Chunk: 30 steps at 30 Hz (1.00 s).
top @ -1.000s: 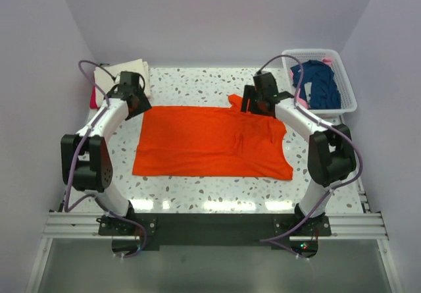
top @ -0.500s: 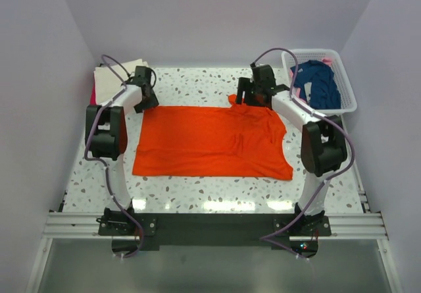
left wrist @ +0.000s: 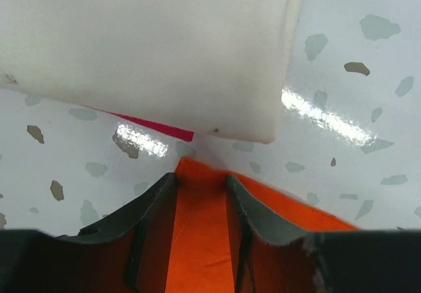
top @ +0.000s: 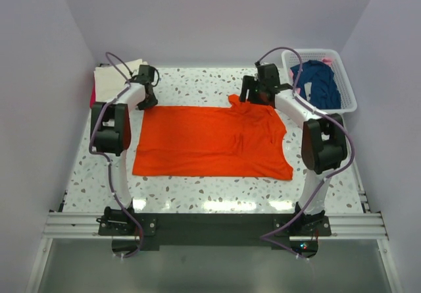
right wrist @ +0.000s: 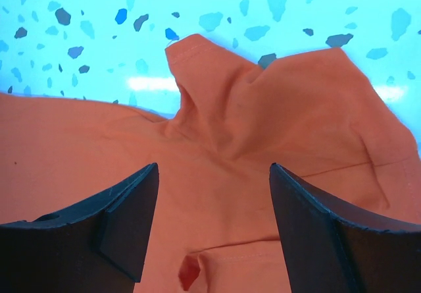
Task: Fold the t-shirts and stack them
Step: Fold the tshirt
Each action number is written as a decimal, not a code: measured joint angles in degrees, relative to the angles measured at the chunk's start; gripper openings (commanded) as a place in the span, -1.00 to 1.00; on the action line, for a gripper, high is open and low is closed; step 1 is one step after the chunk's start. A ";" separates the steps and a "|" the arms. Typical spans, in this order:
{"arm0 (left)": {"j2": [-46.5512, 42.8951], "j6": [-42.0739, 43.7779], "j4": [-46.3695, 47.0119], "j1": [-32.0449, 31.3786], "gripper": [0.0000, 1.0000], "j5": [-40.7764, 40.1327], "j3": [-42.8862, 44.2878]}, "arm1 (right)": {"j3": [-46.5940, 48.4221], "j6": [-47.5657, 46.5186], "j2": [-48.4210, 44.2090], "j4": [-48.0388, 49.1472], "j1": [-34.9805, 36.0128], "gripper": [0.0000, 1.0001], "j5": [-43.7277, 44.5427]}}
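Observation:
The orange t-shirt point(top: 210, 141) lies spread flat mid-table, its far right sleeve bunched up. My left gripper point(top: 146, 102) is down at the shirt's far left corner. In the left wrist view its jaws point(left wrist: 200, 178) stand narrowly apart, straddling that orange corner point(left wrist: 197, 240). My right gripper point(top: 253, 102) hovers wide open over the bunched sleeve point(right wrist: 263, 108), with nothing between its fingers point(right wrist: 214, 168). A folded cream t-shirt point(left wrist: 151, 49) lies just beyond the left gripper, with a red t-shirt's edge point(left wrist: 145, 123) showing under it. A navy t-shirt point(top: 319, 82) sits in the basket.
The white lattice basket point(top: 348, 102) stands at the far right corner. The cream and red stack point(top: 115, 76) occupies the far left corner. Purple-grey walls close in on the table's left, right and far sides.
Both arms have reached farther toward the back of the table. The left gripper has settled on the orange shirt's far left corner and its jaws have narrowed. The right gripper stays open.

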 measured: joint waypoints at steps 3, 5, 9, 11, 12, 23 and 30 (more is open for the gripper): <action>0.87 0.04 -0.15 0.00 -0.29 -0.42 0.57 | 0.46 -0.07 0.57 0.22 -0.70 0.43 0.02; 1.20 0.02 -0.17 0.00 -0.36 -0.55 0.94 | 0.68 -0.17 0.94 0.24 -1.09 0.43 0.07; 1.31 0.66 -0.22 0.00 -0.62 -0.90 1.18 | 1.27 -0.66 2.19 0.39 -1.73 0.43 0.20; 1.38 0.83 -0.28 0.00 -0.79 -0.96 1.18 | 1.90 -0.87 3.34 0.44 -2.19 0.43 0.24; 1.40 0.96 -0.31 0.00 -0.83 -0.96 1.18 | 2.29 -1.01 4.09 0.52 -2.49 0.43 0.28; 1.25 1.33 1.46 -0.02 -1.00 -0.96 0.17 | 10.38 -3.82 14.05 -0.11 -5.86 0.44 1.81; 0.92 1.51 2.91 -0.02 -1.00 -0.96 -0.70 | 13.92 -5.27 17.55 -0.72 -6.32 0.42 3.87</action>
